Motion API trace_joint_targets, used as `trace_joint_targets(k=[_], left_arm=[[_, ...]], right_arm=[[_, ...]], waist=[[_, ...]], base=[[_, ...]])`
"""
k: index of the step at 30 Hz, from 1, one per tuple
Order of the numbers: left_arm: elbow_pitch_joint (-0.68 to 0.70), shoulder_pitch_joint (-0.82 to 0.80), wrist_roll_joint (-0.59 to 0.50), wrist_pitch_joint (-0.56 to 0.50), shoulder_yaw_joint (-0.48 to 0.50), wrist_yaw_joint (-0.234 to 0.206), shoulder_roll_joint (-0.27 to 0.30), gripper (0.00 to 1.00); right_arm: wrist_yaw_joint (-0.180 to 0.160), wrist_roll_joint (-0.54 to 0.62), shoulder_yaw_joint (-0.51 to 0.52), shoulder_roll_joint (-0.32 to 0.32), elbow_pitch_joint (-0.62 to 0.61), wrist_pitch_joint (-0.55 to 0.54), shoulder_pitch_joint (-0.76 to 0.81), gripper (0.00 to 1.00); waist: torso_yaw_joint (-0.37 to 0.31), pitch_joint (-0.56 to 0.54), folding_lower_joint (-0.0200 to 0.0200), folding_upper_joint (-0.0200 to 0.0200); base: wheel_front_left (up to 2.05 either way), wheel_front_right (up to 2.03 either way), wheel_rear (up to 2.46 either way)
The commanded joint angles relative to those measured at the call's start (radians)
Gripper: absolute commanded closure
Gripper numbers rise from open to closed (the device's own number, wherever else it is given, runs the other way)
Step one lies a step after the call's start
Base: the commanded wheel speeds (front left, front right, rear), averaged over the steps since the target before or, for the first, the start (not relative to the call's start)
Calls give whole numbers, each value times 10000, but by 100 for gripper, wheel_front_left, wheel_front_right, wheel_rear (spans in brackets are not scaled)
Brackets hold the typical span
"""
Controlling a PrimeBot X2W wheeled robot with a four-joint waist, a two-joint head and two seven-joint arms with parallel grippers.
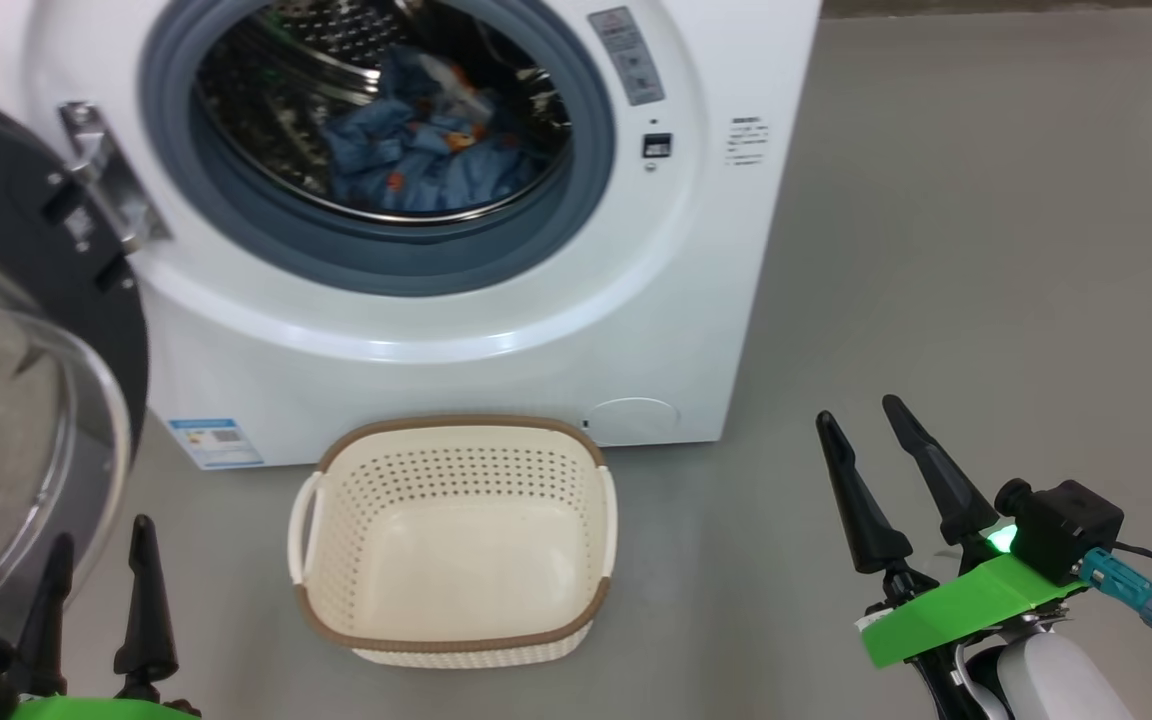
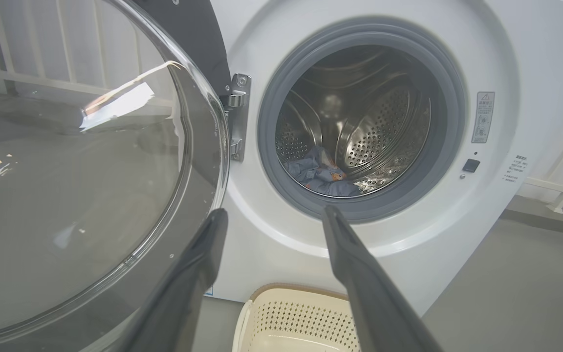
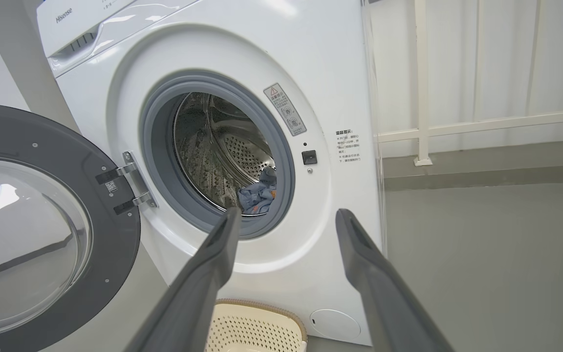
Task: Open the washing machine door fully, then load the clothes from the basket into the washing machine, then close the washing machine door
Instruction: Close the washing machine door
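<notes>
– Clothes [image 1: 416,150], light blue printed fabric, lie inside the white washing machine [image 1: 496,340]; cream perforated basket [image 1: 451,540] before it holds none.
– Left gripper [image 1: 102,530] and right gripper [image 1: 857,410]: fingers apart, unladen. Push the round black glass door [image 1: 26,400] by its free edge, steadily.

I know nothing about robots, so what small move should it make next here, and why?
Probably reach the left claw toward the washing machine door and start swinging it shut. The clothes already lie inside the washing machine, the basket is empty, and that open claw sits right beside the door.
</notes>
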State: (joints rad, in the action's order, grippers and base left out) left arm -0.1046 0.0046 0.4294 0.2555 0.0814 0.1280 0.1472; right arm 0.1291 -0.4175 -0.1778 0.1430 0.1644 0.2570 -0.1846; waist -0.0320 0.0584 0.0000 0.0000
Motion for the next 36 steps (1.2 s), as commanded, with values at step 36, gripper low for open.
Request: trace_joint_targets(k=[36], left_arm=[[-291, -371, -887, 63, 998, -152, -536, 0]], right_arm=[[16, -318, -510, 344, 92, 48, -145, 0]], waist=[[3962, -341, 0, 0]], base=[[0, 0, 0]])
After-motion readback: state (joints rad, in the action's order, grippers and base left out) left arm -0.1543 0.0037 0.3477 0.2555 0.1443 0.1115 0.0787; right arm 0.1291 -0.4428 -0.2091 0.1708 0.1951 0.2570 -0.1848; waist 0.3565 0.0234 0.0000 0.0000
